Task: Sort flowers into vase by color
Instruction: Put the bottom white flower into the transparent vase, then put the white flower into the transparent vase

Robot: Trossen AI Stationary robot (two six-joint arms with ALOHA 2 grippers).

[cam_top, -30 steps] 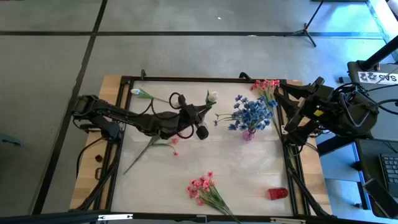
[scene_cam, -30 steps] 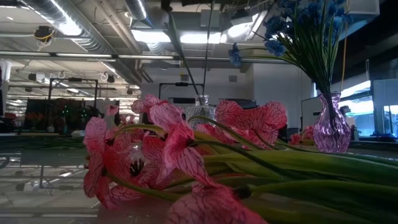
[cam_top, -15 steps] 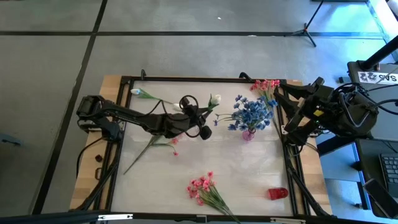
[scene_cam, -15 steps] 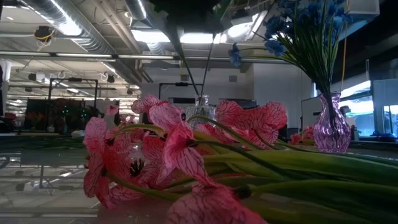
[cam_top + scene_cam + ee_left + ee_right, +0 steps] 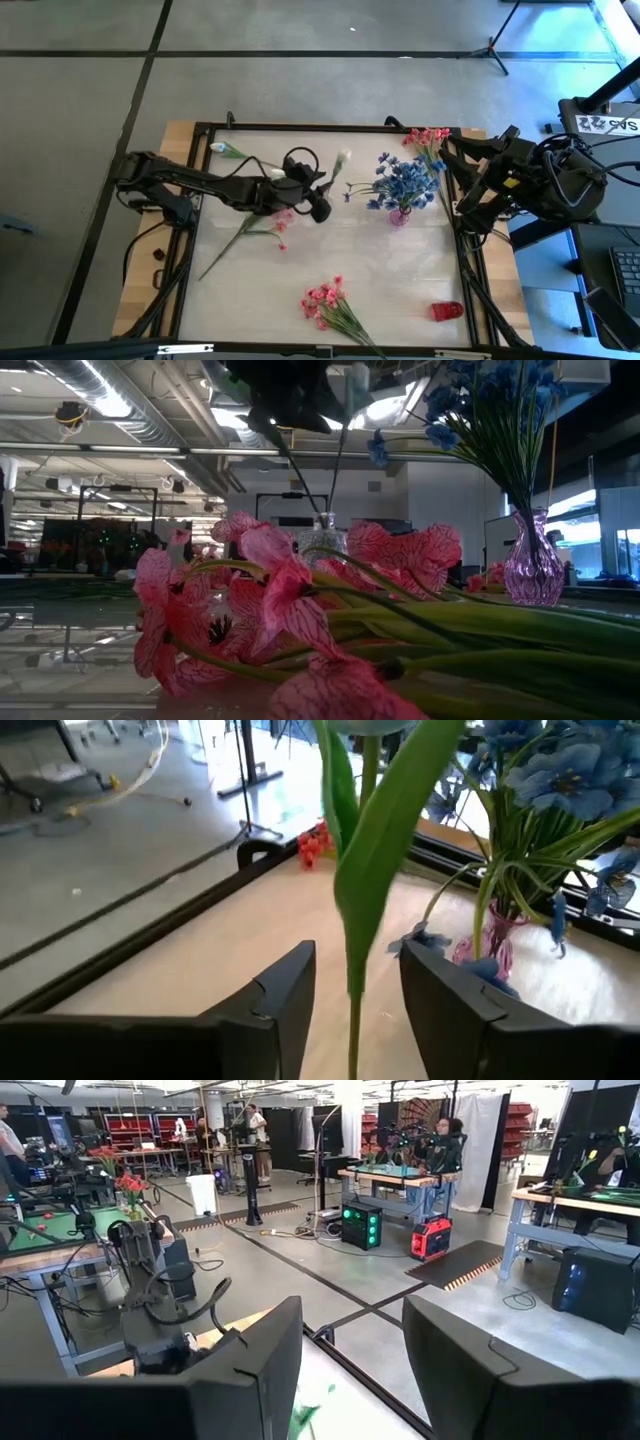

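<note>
White and bordered by a dark frame, the worktop [image 5: 400, 270] is carrying the flowers and both arms in the high view.

Left arm: it is reaching from the left edge toward the middle of the worktop. The left claw [image 5: 318, 197] is hanging above the surface. In the left wrist view its two dark fingers [image 5: 283, 995] are standing apart, and a green stem [image 5: 352, 1020] with a long leaf is passing between them. The fingers are not pressing on the stem. The white bud [image 5: 342, 157] on this stem is sitting just beyond the claw, toward the far edge.

Right arm: it is waiting folded at the right edge of the worktop. The right claw [image 5: 350, 1370] is part open.

Flower positions:
- Blue flowers [image 5: 402, 183] are standing upright in a small pink glass vase [image 5: 399, 216], right of centre.
- A second white-bud sprig [image 5: 230, 151] is lying near the far left corner.
- A pink sprig [image 5: 243, 236] is lying flat below the left arm.
- A pink bunch [image 5: 327, 301] is lying near the front edge.
- More pink blooms [image 5: 428, 136] are sitting at the far right corner.
- A small red object [image 5: 447, 311] is resting near the front right corner.
</note>
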